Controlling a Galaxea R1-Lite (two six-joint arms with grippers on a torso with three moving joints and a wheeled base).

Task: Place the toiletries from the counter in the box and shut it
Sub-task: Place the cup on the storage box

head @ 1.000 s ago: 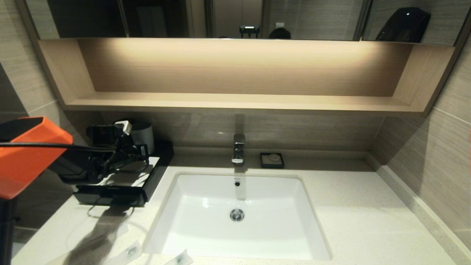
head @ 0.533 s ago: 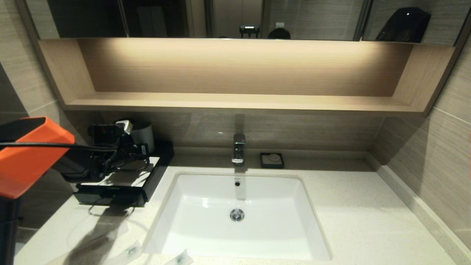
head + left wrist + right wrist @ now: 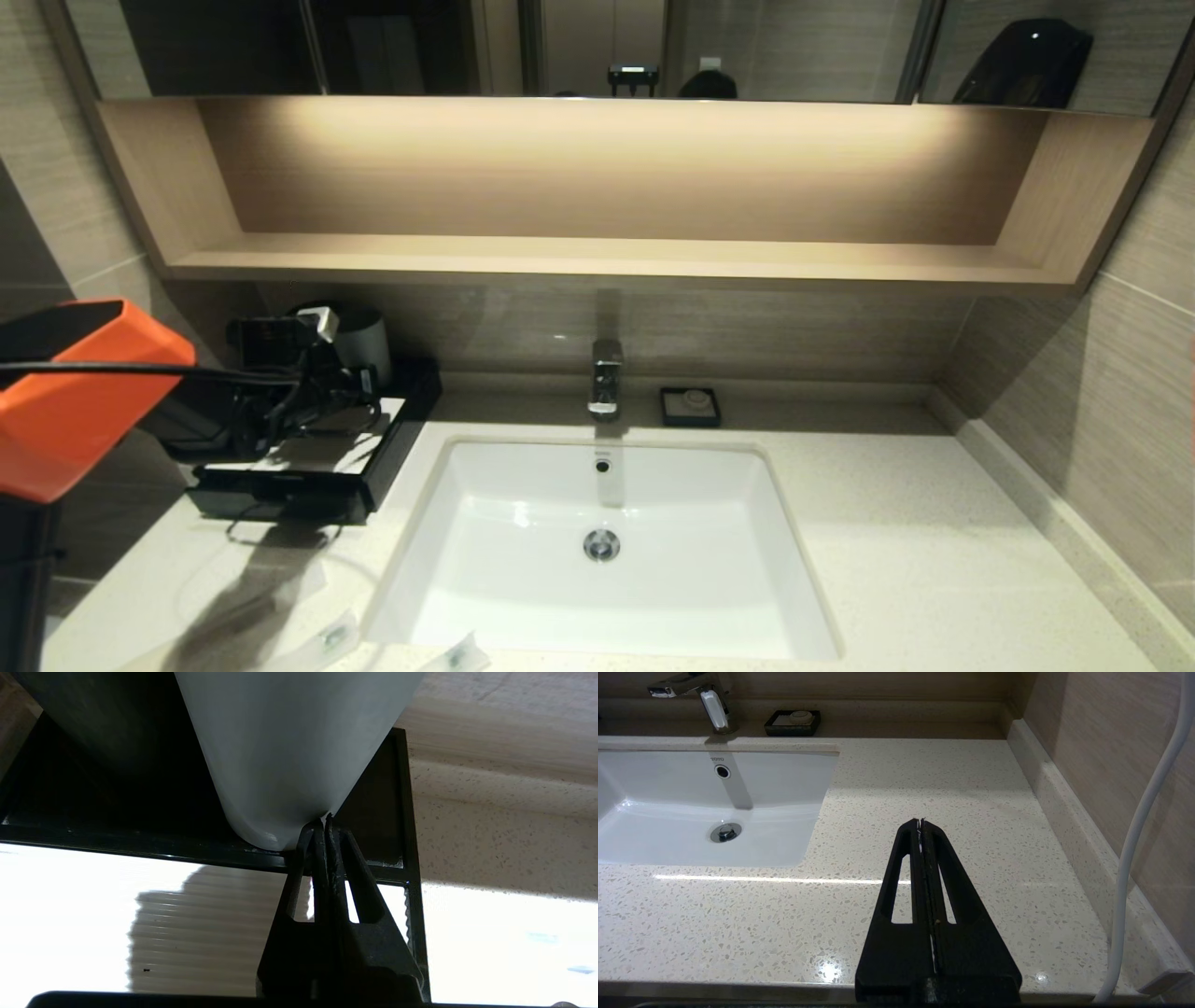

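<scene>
Two toiletries packets (image 3: pixel 329 638) and (image 3: pixel 464 653) lie on the near edge of the counter (image 3: pixel 896 523), just left of the white basin (image 3: pixel 602 546) and well apart from the box (image 3: pixel 308 467), so the packing is, by the look of it, far from finished. The black box with its white top panel sits at the counter's back left corner, against the wall; whether its front drawer stands open cannot be told from here, and nothing shows what, if anything, already lies inside. Over the box's top panel hangs the left gripper (image 3: pixel 325 823), its fingers pressed tight together and holding nothing, the tips close to the foot of a pale grey cup (image 3: pixel 289 756) that stands on the box's black rear ledge. The right gripper (image 3: pixel 921 823) is parked high over the bare counter to the right of the basin, fingers likewise pressed together and empty. A chrome tap (image 3: pixel 605 375) and a small black soap dish (image 3: pixel 690 407) stand behind the basin. Still to be done, on this evidence: fetching both packets, stowing them and closing the box.
</scene>
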